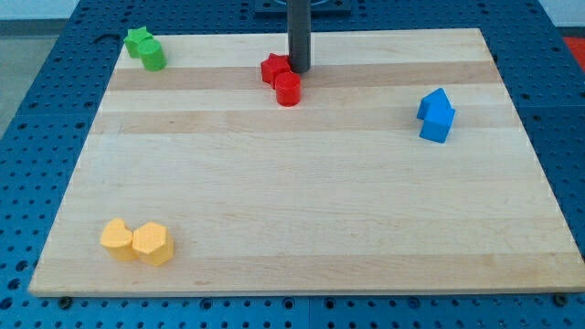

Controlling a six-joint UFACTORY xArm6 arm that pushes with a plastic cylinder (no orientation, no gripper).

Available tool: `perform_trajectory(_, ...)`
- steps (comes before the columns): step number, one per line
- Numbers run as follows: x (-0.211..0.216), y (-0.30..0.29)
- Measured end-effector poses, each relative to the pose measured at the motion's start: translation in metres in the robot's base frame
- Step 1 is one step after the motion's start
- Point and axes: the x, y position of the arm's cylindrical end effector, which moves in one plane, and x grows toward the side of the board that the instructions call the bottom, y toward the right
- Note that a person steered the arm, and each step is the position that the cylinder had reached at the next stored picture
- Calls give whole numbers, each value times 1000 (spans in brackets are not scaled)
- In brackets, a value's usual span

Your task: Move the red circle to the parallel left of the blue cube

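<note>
Rod stands at the far edge of the counter (302,228), near the middle. My tip (300,71) sits just right of the red star (273,68) and just above-right of the red circle (288,90), close to both; whether it touches either cannot be told from this angle. No fingers on this rig, so nothing opens, closes or grips: the tip only pushes.

Key relation: the red circle lies just nearer and slightly left of the tip, pressed against the near-right side of the red star. The blue cube (437,123) is well apart to the right, a little nearer than the circle, with a blue house-shaped block (433,103) touching its far side. The spot to reach is beside the cube on its left, level with it.

Judgement: the tip is on the wrong side for a rightward push; it likely needs to come round to the circle's left.

Red circle: short upright cylinder, flat round top, glossy red, small. Looks likely to slide easily, and may drift off line if pushed off-centre.
</note>
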Motion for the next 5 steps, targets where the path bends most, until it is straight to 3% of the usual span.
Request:
perform_trajectory(2,38,-53)
perform_trajectory(4,44,4)
perform_trajectory(5,51,5)
